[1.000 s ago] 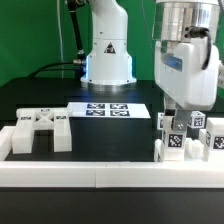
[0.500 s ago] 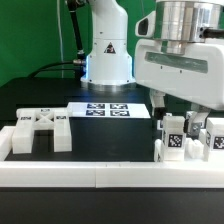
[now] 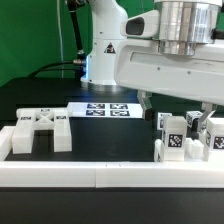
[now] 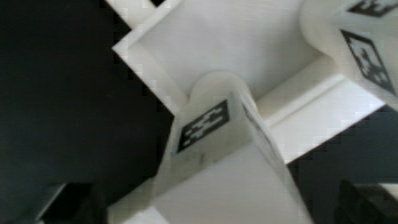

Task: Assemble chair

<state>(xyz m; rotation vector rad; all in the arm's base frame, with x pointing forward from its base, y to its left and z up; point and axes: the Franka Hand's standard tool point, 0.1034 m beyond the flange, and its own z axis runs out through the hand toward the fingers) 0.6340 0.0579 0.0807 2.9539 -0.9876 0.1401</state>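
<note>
Chair parts stand at the exterior view's right against the rail: a white tagged post [image 3: 174, 136] and further white tagged blocks [image 3: 211, 137] beside it. Another tagged chair part [image 3: 40, 130] lies at the exterior view's left. My gripper [image 3: 177, 110] hangs just above the post, its broad side facing the camera. In the wrist view the post [image 4: 222, 150] with a tag on its face runs between my fingers [image 4: 61, 202]. A dark gap shows on each side of it. The gripper [image 4: 214, 208] is open and holds nothing.
The long white border rail [image 3: 100, 175] runs along the front. The marker board [image 3: 100, 109] lies flat behind the parts, in front of the arm's white base [image 3: 105, 55]. The table top is black, with a green backdrop at the exterior view's left.
The wrist has turned, so the gripper's wide face now fills the upper right of the exterior view. The fingers have spread apart over the post. The parts have not moved.
</note>
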